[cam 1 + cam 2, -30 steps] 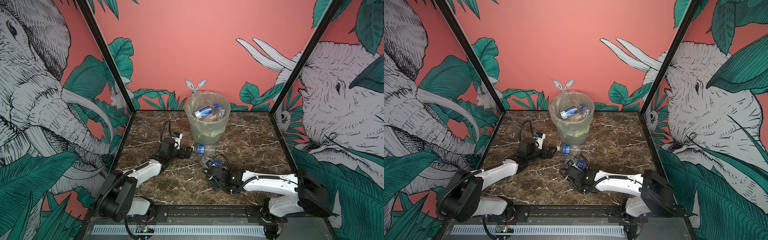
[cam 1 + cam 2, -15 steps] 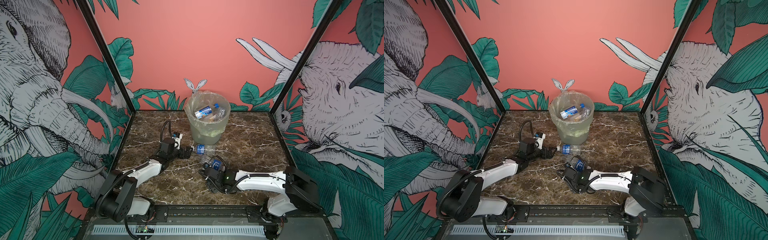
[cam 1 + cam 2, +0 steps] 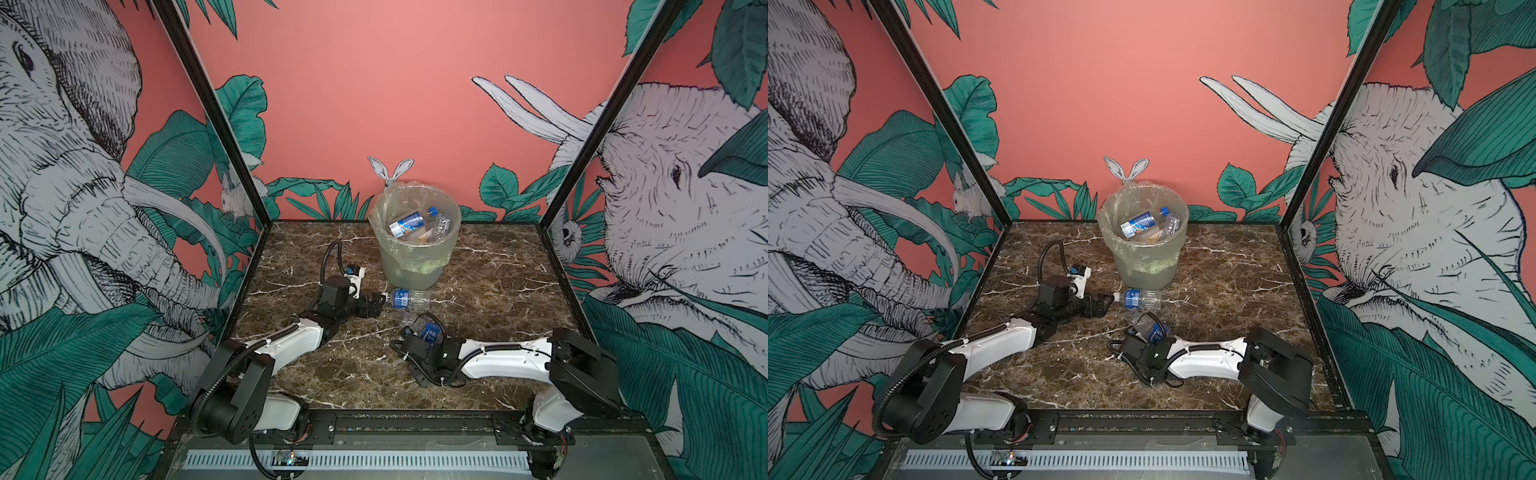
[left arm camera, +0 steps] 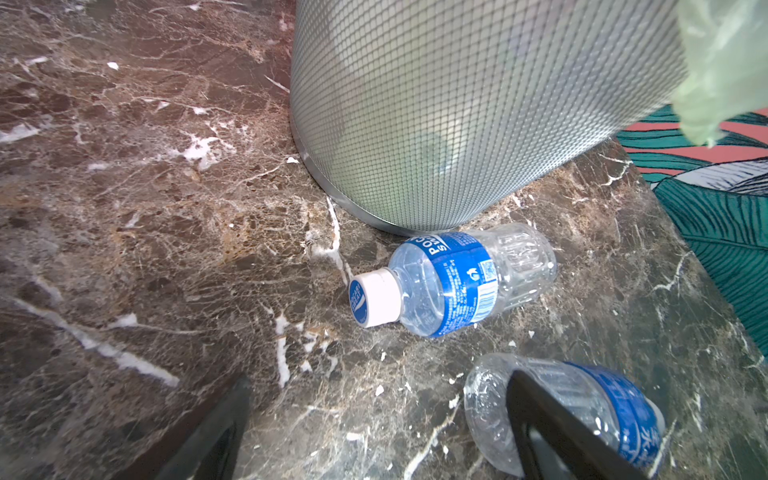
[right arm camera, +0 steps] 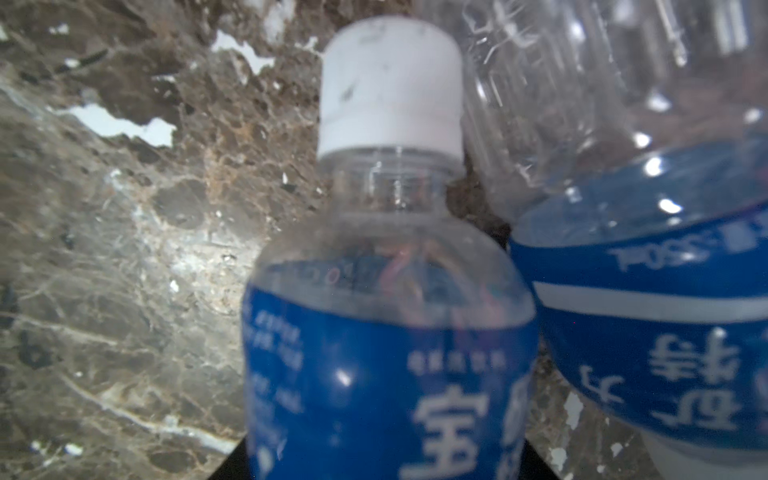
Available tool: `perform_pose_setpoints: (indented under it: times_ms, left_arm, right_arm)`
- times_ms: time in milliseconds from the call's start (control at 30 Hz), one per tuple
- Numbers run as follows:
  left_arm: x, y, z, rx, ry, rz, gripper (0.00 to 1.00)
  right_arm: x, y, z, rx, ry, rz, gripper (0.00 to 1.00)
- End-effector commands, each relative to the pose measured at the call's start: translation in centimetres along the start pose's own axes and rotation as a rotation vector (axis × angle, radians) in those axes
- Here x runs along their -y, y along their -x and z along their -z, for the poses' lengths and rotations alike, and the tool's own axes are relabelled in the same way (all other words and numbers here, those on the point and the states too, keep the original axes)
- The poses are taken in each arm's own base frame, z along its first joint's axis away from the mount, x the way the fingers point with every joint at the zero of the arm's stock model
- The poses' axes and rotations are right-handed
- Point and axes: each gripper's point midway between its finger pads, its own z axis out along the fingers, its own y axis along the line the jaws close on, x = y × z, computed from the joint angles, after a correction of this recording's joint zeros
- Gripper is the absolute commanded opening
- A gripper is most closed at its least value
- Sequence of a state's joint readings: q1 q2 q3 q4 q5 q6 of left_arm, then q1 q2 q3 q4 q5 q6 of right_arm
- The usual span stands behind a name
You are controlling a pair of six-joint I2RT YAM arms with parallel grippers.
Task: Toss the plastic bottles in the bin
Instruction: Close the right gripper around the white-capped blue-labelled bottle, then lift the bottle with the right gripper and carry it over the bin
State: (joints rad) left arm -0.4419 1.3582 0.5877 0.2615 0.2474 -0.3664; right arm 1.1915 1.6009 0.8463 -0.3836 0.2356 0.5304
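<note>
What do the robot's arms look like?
The left arm and right arm are white tubes with chunky black joints. Black ribbed cables loop along them. The left gripper and right gripper are black.

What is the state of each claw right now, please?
Left claw: open, holding nothing.
Right claw: a blue-label bottle sits right at it; closed or not cannot be told.

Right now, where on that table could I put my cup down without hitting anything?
Bare table right of the bin, out to the right wall, and in the back-left corner. Crowded in front of the bin: bottles lie there, with the left gripper and right gripper beside them.
</note>
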Motion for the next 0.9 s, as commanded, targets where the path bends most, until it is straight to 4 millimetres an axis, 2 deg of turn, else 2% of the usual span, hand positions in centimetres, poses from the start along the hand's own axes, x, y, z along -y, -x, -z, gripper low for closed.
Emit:
perform_pose_setpoints:
  times_ms: [0, 267, 633, 867]
  left_arm:
    - [-0.1, -0.2, 0.0, 0.003, -0.006, 0.005, 0.96]
    - [-0.2, -0.3, -0.2, -0.001, -0.006, 0.007, 0.96]
    - [-0.2, -0.3, -0.3, 0.0, -0.008, 0.008, 0.96]
    - [-0.2, -0.3, -0.2, 0.003, -0.008, 0.006, 0.96]
  right_arm:
    - [0.6, 0.7, 1.2, 0.074, -0.001, -0.025, 0.55]
    - [1.8, 2.3, 5.7, 0.318, 0.022, -0.075, 0.53]
    - [5.2, 3.2, 11.0, 0.576, -0.021, -0.154, 0.5]
    - [7.5, 5.0, 15.6, 0.73, -0.074, -0.186, 0.5]
